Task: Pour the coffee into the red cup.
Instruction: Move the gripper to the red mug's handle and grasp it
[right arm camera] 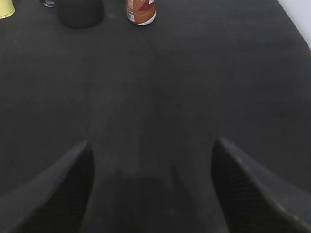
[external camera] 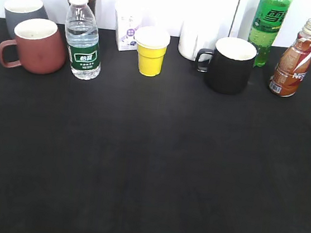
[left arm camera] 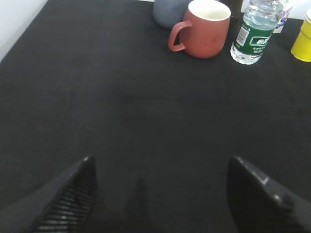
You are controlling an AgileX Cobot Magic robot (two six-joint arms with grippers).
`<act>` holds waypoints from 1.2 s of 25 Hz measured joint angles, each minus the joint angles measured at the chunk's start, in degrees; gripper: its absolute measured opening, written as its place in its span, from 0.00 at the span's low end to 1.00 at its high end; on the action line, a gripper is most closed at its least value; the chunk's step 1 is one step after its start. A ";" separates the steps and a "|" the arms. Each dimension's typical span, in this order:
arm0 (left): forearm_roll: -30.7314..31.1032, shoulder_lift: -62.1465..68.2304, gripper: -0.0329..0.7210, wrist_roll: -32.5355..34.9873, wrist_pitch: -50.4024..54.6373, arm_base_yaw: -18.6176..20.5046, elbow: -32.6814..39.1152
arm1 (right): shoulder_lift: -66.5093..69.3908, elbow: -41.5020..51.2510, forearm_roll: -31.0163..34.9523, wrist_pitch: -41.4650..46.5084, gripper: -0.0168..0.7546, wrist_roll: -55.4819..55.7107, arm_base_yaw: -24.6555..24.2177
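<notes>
The coffee bottle [external camera: 292, 62], small and curvy with a brown-red-white label, stands upright at the far right of the black table; its base shows at the top of the right wrist view [right arm camera: 141, 11]. The red cup [external camera: 37, 45], a brick-red mug with its handle to the left, stands at the far left and shows in the left wrist view [left arm camera: 204, 28]. My left gripper [left arm camera: 160, 162] is open and empty over bare table, well short of the mug. My right gripper [right arm camera: 151, 145] is open and empty, well short of the bottle. Neither gripper shows in the exterior view.
Along the back stand a grey cup [external camera: 22, 11], a clear water bottle with green label [external camera: 83, 38], a small white carton [external camera: 127, 32], a yellow cup [external camera: 151, 51], a white container [external camera: 195, 39], a black mug [external camera: 229, 64] and a tall green soda bottle [external camera: 269, 25].
</notes>
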 joint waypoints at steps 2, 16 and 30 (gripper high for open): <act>0.00 0.00 0.88 0.00 0.00 0.00 0.00 | 0.00 0.00 0.00 0.00 0.78 0.00 0.00; -3.35 0.00 0.71 0.00 -1.80 0.00 -0.42 | 0.00 0.00 0.00 0.00 0.78 0.00 0.00; 1.03 41.73 0.68 0.00 -74.06 0.00 7.76 | 0.00 0.00 0.00 0.00 0.78 0.00 0.00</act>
